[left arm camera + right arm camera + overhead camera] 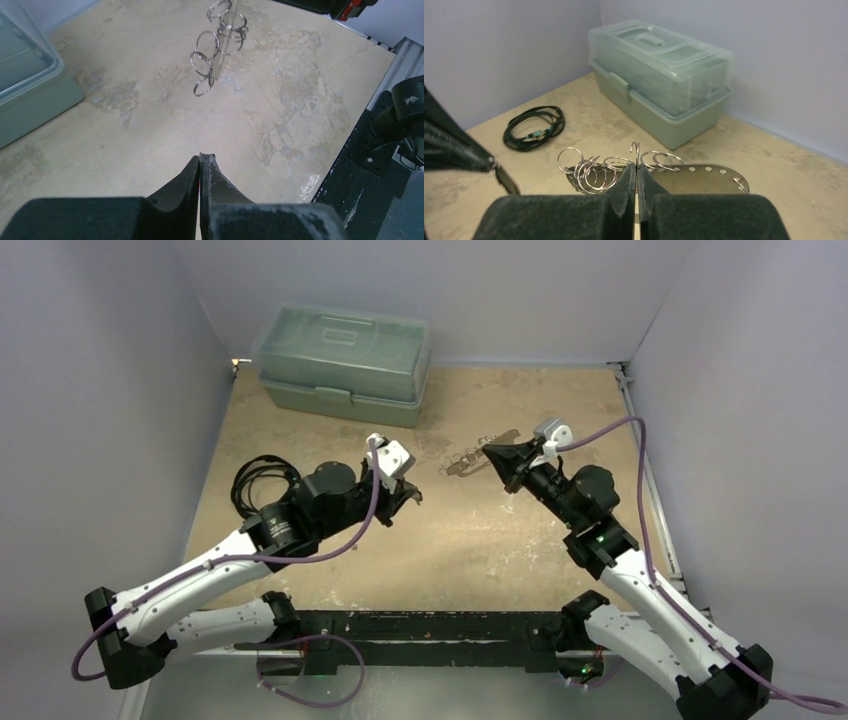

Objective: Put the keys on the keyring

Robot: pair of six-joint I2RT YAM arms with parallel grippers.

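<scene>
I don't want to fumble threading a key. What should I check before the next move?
1. Right gripper grips the keyring: ok, jaws shut on it.
2. Left gripper holds a key: cannot tell; jaws shut, no key clearly visible.
3. Keyring lies ahead of the left gripper: ok.
4. Cable and toolbox sit away from the keyring: ok.

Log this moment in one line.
right jaws: shut on thin silver metal keyring | left jaws: shut, apart from it | also: green plastic box, black coiled cable
</scene>
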